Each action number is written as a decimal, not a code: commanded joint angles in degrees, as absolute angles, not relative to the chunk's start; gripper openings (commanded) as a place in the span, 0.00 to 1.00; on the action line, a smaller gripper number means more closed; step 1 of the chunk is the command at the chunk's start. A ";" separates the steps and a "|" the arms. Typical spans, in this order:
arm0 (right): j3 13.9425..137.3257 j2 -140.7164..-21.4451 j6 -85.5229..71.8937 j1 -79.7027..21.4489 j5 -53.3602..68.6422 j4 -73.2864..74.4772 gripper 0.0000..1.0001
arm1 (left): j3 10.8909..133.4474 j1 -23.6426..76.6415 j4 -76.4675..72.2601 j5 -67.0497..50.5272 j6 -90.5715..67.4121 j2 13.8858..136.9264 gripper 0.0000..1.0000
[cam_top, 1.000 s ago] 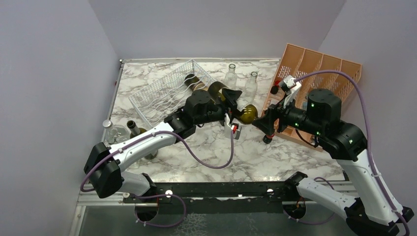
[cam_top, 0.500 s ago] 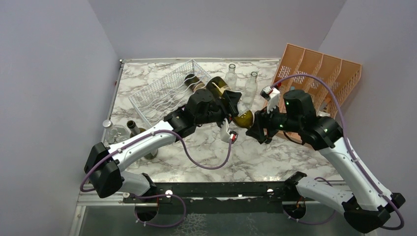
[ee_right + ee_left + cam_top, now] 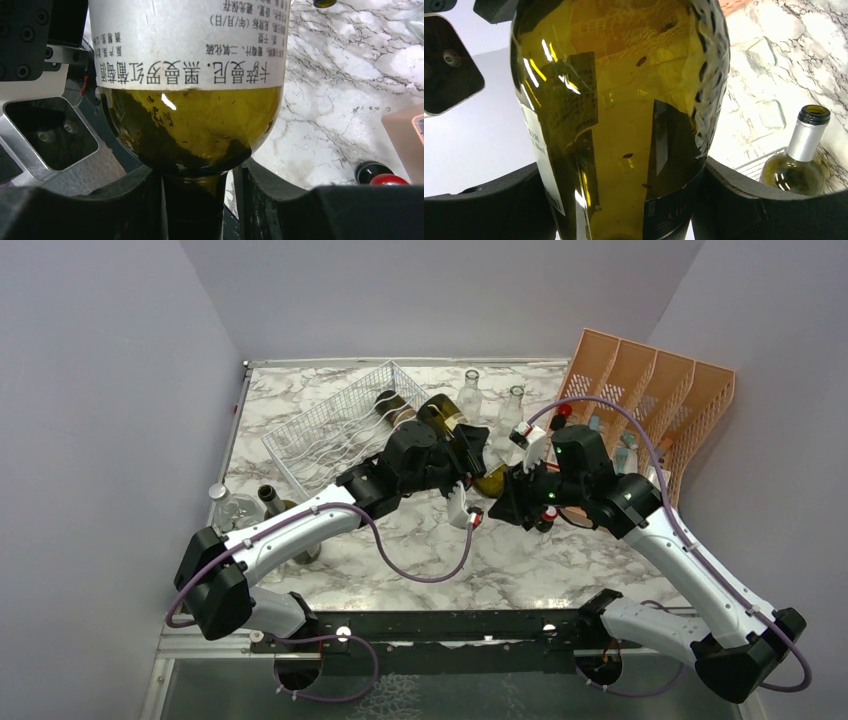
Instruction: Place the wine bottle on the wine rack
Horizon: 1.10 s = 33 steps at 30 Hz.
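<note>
Desk point(image 3: 420, 540), 9 o'clock edge: a clear bottle point(image 3: 222, 502) and a dark bottle point(image 3: 270, 498) stand upright, partly hidden by the left arm. The wine rack point(image 3: 320, 435) sits at 11 o'clock with one racked bottle point(image 3: 392, 405) lying in it.

The wine bottle point(image 3: 445, 420) is held at centre, its base near the rack's right corner; contact there is unclear. The left fingers point(image 3: 744, 200) are clamped widely spread on its body. The right fingers point(image 3: 300, 210) closely flank its neck; grip unconfirmed.

The orange file organizer point(image 3: 650, 380) is at 2 o'clock, its base cut off by the right arm.
</note>
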<state>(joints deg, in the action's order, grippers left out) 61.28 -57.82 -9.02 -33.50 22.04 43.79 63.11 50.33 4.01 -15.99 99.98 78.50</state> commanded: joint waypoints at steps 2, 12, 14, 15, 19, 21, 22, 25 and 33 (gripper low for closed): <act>59.55 -58.05 -10.11 -33.66 22.94 38.72 0.40 | 66.45 50.55 -2.14 -14.99 100.91 77.95 0.00; 58.93 -57.59 -10.09 -33.66 21.59 36.91 0.01 | 66.00 50.56 -2.89 -15.80 99.67 77.53 0.00; 58.97 -57.02 -10.11 -33.65 20.80 36.36 0.01 | 65.93 50.61 -2.90 -16.21 98.85 77.31 0.33; 59.10 -56.70 -10.03 -33.66 20.28 36.24 0.01 | 65.96 50.57 -2.90 -16.44 98.27 77.21 0.49; 59.56 -54.69 -10.72 -33.66 16.59 35.40 0.01 | 65.01 50.69 -3.11 -17.19 97.97 76.83 0.99; 59.76 -53.29 -11.48 -33.66 13.82 35.02 0.01 | 64.27 50.76 -3.51 -17.23 98.17 76.59 0.99; 59.82 -52.60 -12.08 -33.66 11.94 34.99 0.01 | 63.99 50.92 -3.47 -17.10 98.16 76.41 0.99; 60.56 -51.32 -13.56 -33.65 6.75 36.34 0.01 | 62.83 52.52 -3.52 -15.35 97.61 75.29 0.99; 58.44 -48.42 -12.37 -33.66 9.41 36.45 0.01 | 60.90 54.75 -4.41 -14.47 86.46 71.38 0.99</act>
<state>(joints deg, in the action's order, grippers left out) 58.76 -51.03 -13.54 -33.63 8.34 42.61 62.33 54.30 -2.09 -14.52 94.17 74.41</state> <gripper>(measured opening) 0.372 0.989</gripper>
